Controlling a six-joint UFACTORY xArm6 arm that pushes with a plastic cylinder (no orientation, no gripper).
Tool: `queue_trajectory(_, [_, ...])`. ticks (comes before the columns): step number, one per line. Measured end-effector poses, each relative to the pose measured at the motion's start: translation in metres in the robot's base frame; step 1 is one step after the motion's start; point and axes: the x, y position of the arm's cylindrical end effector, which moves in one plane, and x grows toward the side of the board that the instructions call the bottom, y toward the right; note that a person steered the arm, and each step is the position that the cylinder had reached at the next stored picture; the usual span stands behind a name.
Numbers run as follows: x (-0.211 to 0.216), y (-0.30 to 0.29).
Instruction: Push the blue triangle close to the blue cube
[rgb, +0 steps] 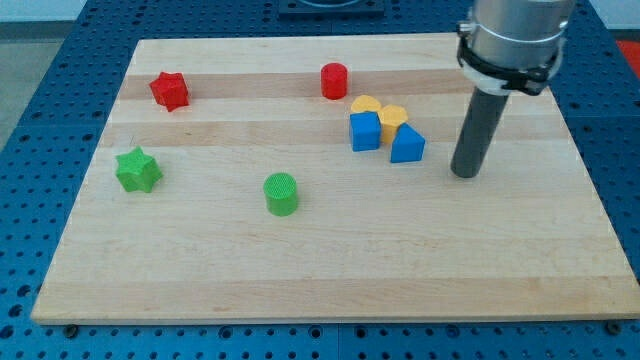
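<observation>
End effector here means my tip (464, 173), a bare rod with nothing to pinch; the blue triangle (407, 146) sits just left, nearly touching the blue cube (365, 131), so nudge gently leftward.

2 red (169, 90), 2 green (138, 169), 2 blue (365, 131), 2 yellow blocks (366, 104).

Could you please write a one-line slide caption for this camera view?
My tip rests right of the blue triangle, which sits beside the blue cube.
</observation>
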Motion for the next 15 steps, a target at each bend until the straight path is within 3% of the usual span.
queue_trajectory(3, [-0.015, -0.071])
queue_trajectory(4, [-0.032, -0.071])
queue_trajectory(6, [-0.003, -0.063])
queue_trajectory(7, [-0.004, -0.027])
queue_trajectory(9, [-0.067, 0.019])
queue_trajectory(13, [-0.067, -0.038])
queue_trajectory(15, [-0.059, -0.036])
